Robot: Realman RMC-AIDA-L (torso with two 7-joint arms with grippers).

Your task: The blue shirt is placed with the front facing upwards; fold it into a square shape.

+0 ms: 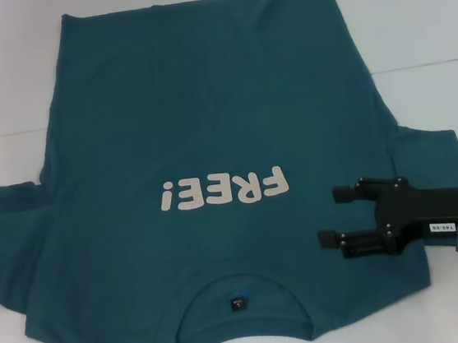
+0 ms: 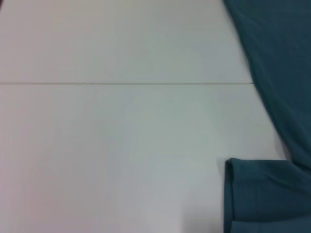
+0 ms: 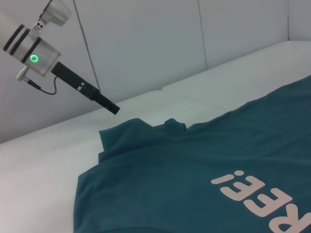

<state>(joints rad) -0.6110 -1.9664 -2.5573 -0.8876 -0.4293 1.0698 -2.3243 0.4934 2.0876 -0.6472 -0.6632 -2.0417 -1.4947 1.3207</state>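
Observation:
The blue shirt [image 1: 206, 116] lies spread flat on the white table, front up, with cream "FREE!" lettering [image 1: 221, 190] and a small black neck label [image 1: 238, 305] at the collar on the near side. My right gripper [image 1: 332, 216] hovers open over the shirt's near right shoulder area, beside the right sleeve [image 1: 434, 156], holding nothing. My left gripper [image 3: 104, 103] is out of the head view; the right wrist view shows it raised above the table beyond the shirt [image 3: 194, 165]. One shirt edge [image 2: 277, 58] and a sleeve [image 2: 262, 194] show in the left wrist view.
The white table [image 1: 4, 81] extends around the shirt, with a thin seam line [image 2: 121, 83] running across it. A pale wall [image 3: 146, 39] stands behind the table. The left sleeve [image 1: 4, 230] spreads out toward the table's left side.

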